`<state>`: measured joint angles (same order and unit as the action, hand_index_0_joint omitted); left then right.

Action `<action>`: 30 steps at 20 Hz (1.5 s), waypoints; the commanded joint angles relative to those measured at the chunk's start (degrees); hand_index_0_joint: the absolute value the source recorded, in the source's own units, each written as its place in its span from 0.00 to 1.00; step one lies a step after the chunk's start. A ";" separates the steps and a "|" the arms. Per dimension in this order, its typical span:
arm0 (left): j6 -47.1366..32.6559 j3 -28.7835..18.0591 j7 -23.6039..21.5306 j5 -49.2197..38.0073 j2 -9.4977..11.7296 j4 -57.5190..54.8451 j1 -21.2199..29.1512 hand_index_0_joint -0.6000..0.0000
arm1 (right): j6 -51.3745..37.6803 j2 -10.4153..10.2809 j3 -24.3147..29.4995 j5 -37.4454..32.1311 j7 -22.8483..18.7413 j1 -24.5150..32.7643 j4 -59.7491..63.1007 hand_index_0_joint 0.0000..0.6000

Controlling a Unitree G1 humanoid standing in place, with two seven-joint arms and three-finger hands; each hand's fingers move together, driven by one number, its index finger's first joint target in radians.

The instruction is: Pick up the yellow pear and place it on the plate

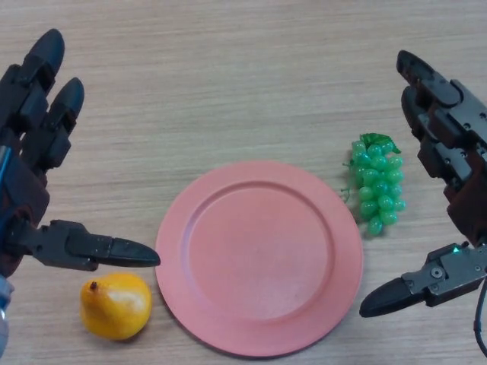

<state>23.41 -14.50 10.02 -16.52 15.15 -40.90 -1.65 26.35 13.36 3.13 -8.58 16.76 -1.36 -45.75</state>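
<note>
Left hand (30, 160) is up on the near-left of the pale wood-grain bench (228, 68), fingers straight and spread wide, thumb poking out sideways high above the small yellow-orange pear (116, 305). Nothing in it, and that thumb tip is floating well clear of the fruit, not brushing it. The pear sits on the bench at the near-left corner, stem end pointing left, just beside the rim of the round flat pink plate (259, 257) but not on it.

So the job's at the reach, I'd say, nothing lifted yet. To do this well, the hand wants to drop lower and slide nearer, so the fingers come round the far side of the pear and the thumb the other. Grip the fat middle, since a smooth round fruit could squirt out sideways, maybe against the plate's edge. Then it's only a short hop rightward.

Over on the right, the right hand (445, 152) hangs wide open and idle, beside a bunch of green plastic grapes (377, 186).
</note>
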 commanded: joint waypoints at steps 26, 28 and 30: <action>-66.26 -4.17 3.00 17.00 1.98 58.98 -7.31 1.00 | -2.50 0.83 -1.01 -2.51 -1.39 3.30 -1.64 0.00; -67.71 -1.57 1.20 17.12 2.49 62.64 -5.52 1.00 | -2.58 0.80 -0.73 -2.71 -1.56 2.97 -2.11 0.00; -68.63 0.98 0.01 17.53 2.80 65.96 -3.71 1.00 | -1.95 0.85 -0.41 -3.00 -1.89 3.10 -2.54 0.00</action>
<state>-36.70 -11.53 12.13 1.37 15.34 27.70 -5.91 29.32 13.39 -0.51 -8.86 15.96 0.28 -44.70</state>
